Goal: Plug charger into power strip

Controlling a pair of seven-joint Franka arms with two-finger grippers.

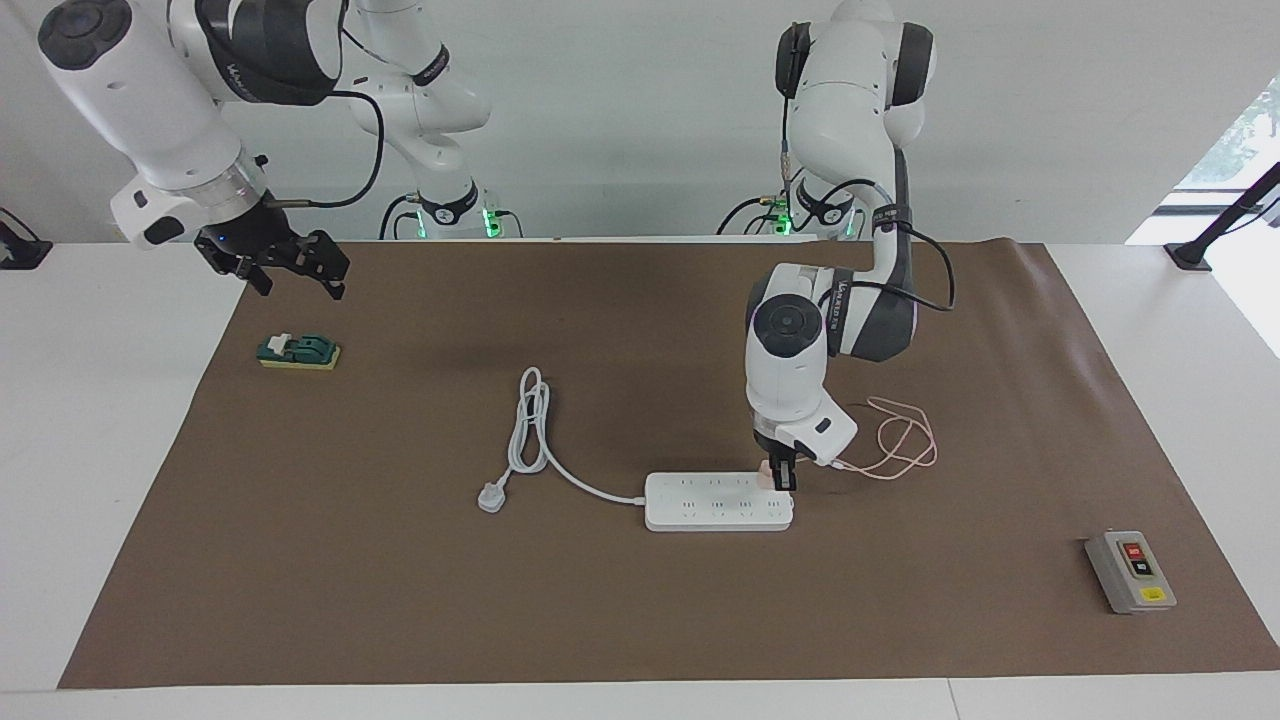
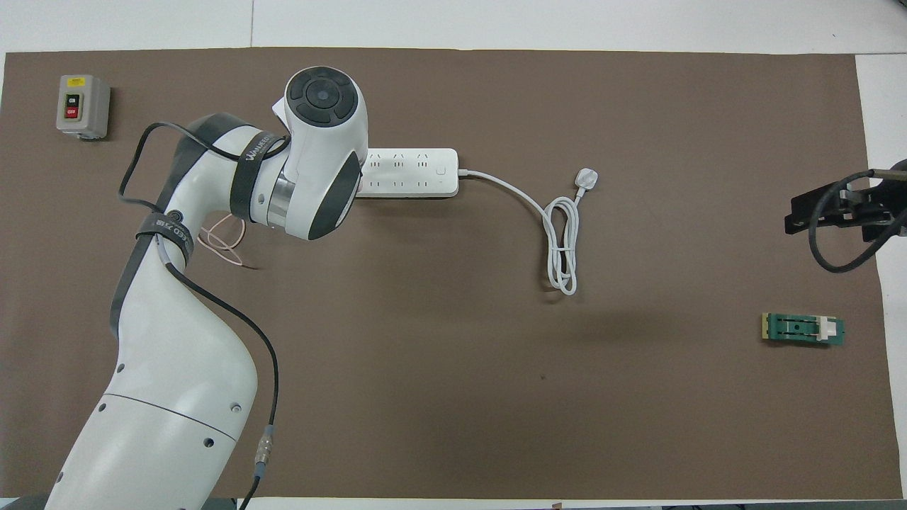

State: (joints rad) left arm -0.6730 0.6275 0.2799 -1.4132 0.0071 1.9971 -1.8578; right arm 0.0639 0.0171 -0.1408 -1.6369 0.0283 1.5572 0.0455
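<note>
The power strip (image 1: 715, 503) (image 2: 414, 172) lies flat on the brown mat, its thick white cord running toward the right arm's end. My left gripper (image 1: 782, 478) points straight down over the strip's end toward the left arm's side and is shut on the charger (image 1: 766, 468), a small pink cube right at the strip's top face. Whether its prongs sit in a socket is hidden. Its thin pink cable (image 1: 905, 440) (image 2: 221, 239) loops on the mat beside the arm. In the overhead view the wrist covers gripper and charger. My right gripper (image 1: 290, 265) (image 2: 829, 209) waits open, raised.
A coiled white cord with a three-pin plug (image 1: 491, 497) (image 2: 587, 178) lies beside the strip. A green block on a yellow base (image 1: 298, 351) (image 2: 803, 329) sits below the right gripper. A grey button box (image 1: 1130, 572) (image 2: 83, 106) stands near the mat's corner at the left arm's end.
</note>
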